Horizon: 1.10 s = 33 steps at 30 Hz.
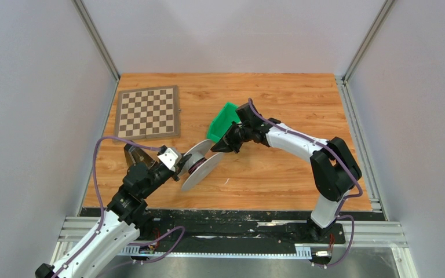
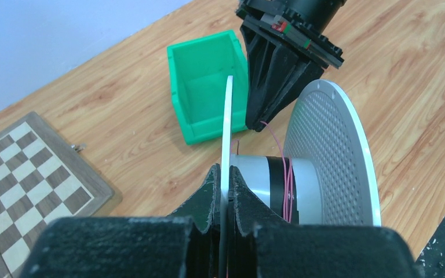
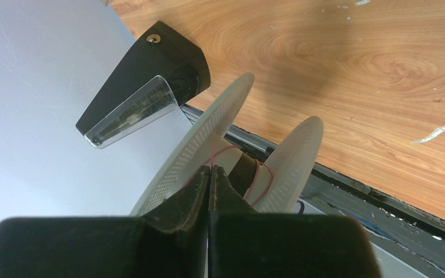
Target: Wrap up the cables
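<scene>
While spool axis runs far-L to near-R | L fingers pinch disc | R fingers pinch cable

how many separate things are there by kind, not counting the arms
spool: 1
thin pink wire: 1
green bin: 1
chessboard: 1
black dispenser: 1
total: 5

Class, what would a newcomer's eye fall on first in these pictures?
A pale two-disc spool near the middle of the table, one disc clamped by the left pincer. The right pincer pinches a thin pink strand running to its core. Behind sit a green bin and a chessboard.
</scene>
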Tool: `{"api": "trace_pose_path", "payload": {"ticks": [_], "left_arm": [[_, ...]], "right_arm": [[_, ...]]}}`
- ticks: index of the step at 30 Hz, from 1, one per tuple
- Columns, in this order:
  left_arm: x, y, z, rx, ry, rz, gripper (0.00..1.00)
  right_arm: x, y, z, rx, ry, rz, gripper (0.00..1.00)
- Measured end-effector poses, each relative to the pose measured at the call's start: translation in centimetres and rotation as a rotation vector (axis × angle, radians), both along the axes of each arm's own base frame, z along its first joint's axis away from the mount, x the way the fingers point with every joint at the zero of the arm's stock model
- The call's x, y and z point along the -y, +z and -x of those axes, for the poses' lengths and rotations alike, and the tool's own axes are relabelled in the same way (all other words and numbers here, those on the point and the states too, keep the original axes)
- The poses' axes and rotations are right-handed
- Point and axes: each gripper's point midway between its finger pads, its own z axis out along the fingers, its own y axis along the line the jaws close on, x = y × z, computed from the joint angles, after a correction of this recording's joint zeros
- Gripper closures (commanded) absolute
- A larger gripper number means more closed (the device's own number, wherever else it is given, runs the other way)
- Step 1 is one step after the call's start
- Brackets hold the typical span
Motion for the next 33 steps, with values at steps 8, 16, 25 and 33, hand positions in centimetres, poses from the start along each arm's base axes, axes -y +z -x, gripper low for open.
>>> {"api": "trace_pose_path", "payload": {"ticks": [8, 16, 25, 33], "left_arm": [[-0.7, -0.9, -0.2, -0.033, 0.044, -0.020, 1.00], [-1.0, -1.2, 0.0, -0.055, 0.048, -0.035, 1.00], [-0.9, -1.3, -0.1, -0.084, 0.051, -0.051, 1.00], [-1.1, -1.7, -0.3, -0.115, 0.062, -0.074, 1.00]], "right_arm": [[0.1, 0.0, -0.2, 0.013, -0.018, 0.008, 0.89], [0.7, -0.1, 0.2, 0.023, -0.023, 0.007, 0.82], [0.8, 0.4, 0.2, 0.056, -0.024, -0.030, 0.77], [1.3, -0.3, 0.0, 0.044, -0.040, -0.027, 0.75]]}}
